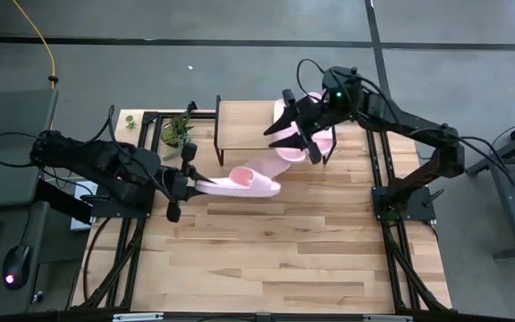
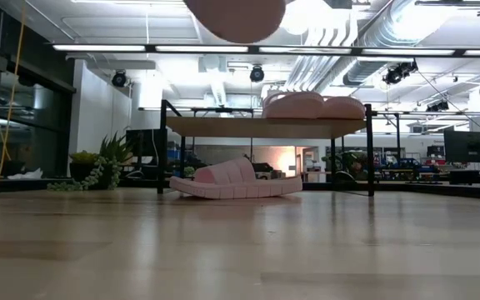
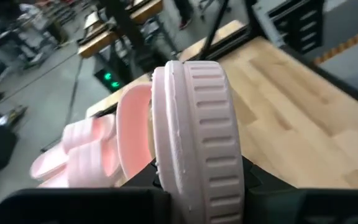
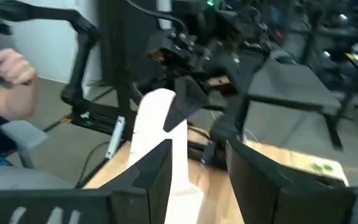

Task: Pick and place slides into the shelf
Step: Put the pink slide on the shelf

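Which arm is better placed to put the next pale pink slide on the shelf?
Left, probably: the left gripper already holds a pale pink foam slide, while the right gripper hangs open over the wooden-topped black-framed shelf.

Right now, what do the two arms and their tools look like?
Both arms are dark, jointed links with black cables looping off them. The right arm shows a small green light near its wrist. The right tool and left tool have black, angular fingers. No other markings are legible.

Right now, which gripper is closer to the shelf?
Right. The right gripper hovers with fingers open over the right end of the shelf, by the slides there. The left gripper is nearer the table's front, clear of the shelf, gripping a slide.
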